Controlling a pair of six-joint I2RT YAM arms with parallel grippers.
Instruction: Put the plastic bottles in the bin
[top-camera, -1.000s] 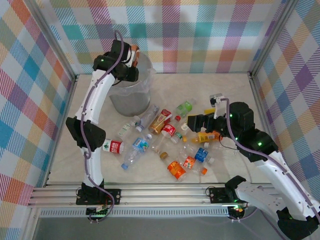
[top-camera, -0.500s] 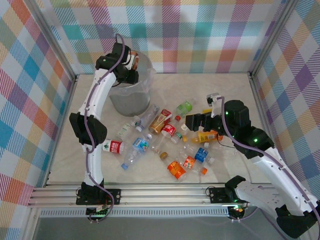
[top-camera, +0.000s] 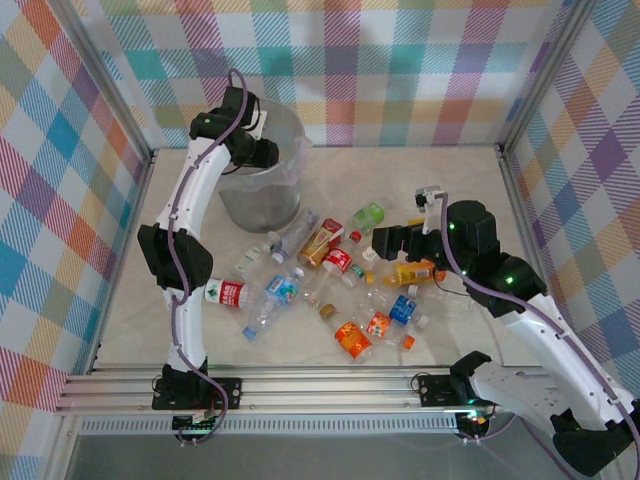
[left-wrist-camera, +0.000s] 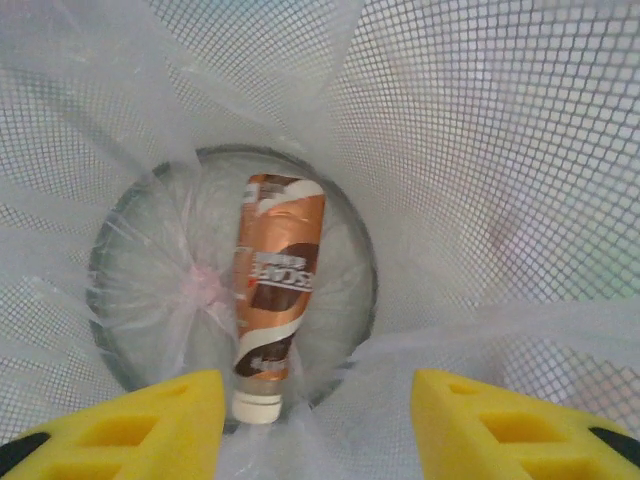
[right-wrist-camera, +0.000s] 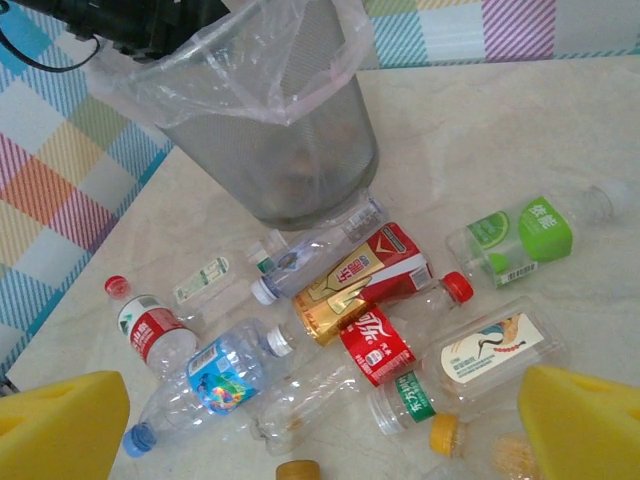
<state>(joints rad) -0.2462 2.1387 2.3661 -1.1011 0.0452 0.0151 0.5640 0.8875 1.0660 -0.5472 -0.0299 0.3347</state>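
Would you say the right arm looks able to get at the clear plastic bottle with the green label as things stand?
Probably yes: the green-labelled bottle lies uncovered on the table, just ahead of the open right fingers.

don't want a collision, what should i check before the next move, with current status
1. Left gripper open and empty above the bin: ok.
2. Brown-label bottle lying on the bin's bottom, clear of the gripper: ok.
3. Bin upright, liner draped over its rim: ok.
4. Right gripper open above the loose bottles: ok.
5. Red-label bottle free to grasp: cannot tell, it lies tight among others.
6. Table cleared: not ok, many bottles remain.
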